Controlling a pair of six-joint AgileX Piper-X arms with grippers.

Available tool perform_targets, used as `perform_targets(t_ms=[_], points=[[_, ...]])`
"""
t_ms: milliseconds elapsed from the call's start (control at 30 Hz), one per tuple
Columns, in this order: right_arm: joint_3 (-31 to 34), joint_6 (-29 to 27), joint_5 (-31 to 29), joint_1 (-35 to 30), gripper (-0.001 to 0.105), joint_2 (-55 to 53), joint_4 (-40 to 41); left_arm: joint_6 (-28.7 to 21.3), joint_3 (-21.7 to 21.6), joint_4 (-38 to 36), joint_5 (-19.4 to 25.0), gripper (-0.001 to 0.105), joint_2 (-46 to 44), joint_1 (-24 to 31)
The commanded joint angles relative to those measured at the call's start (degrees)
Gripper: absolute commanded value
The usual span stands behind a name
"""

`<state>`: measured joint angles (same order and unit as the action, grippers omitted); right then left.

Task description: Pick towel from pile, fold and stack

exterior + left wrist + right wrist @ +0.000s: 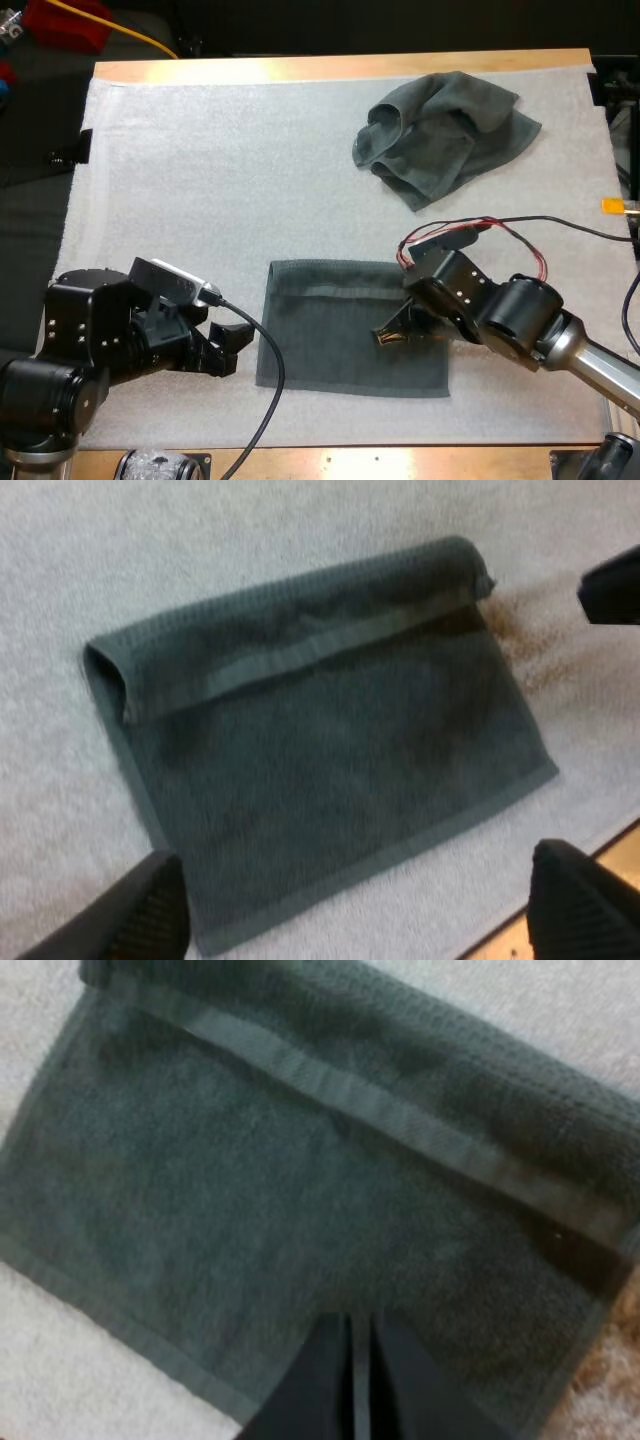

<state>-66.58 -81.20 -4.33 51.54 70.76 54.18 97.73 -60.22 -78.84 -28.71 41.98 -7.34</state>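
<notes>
1. Left gripper [235, 340], high view: it is hovering high over the white mat [200, 180], just beside the left edge of the folded towel [350, 325], and its fingers are standing apart with nothing between them. The right gripper [388, 335] is reaching in over the right part of the same towel, and its tips are pointing down at the cloth. The folded towel is lying flat on the mat near the near edge of the table [340, 66], and its hem band [340, 292] is running parallel to its far edge. The crumpled towel [440, 135] is lying well apart from it, at the far right of the mat.
2. Left wrist view: the left gripper [360, 880] is standing wide open, with one black finger on each side of the folded towel's [330, 750] nearest edge. Both fingers are staying clear of the cloth and are holding nothing. The rolled fold is showing along the towel's far side.
3. Right wrist view: the right gripper [355, 1380] is hanging directly over the folded towel [300, 1180]. Its two fingers are lying almost together, leaving only a thin slit, and are clamping nothing. The hem band [400, 1110] is crossing the cloth beyond the fingertips, and the mat [60, 1390] is showing past the towel's edge.
</notes>
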Motion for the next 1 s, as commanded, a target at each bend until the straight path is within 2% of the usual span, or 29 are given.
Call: perform_targets(t_ms=[0, 233, 533, 767, 967], points=[[0.64, 0.01, 0.56, 0.08, 0.002, -0.44, -1.26, -0.13, -0.09, -0.09, 0.26, 0.068, -0.09, -0.3], [4.4, 0.47, 1.88, 0.08, 0.002, 0.23, -6.63, -0.24, -0.09, -0.09, 0.26, 0.068, -0.09, -0.3], [4.46, 0.47, 3.78, 0.08, 0.001, 8.26, -11.48, -0.24, -0.09, -0.09, 0.26, 0.068, -0.09, -0.3], [4.46, 0.47, 4.77, -0.04, 0.001, 15.84, -17.98, -0.24, -0.09, -0.09, -1.97, 0.068, -0.09, -0.3], [4.46, 0.47, 4.73, -0.91, 0.001, 19.82, -19.76, -0.24, -0.09, -0.09, -1.97, 0.068, -0.09, -0.3]])
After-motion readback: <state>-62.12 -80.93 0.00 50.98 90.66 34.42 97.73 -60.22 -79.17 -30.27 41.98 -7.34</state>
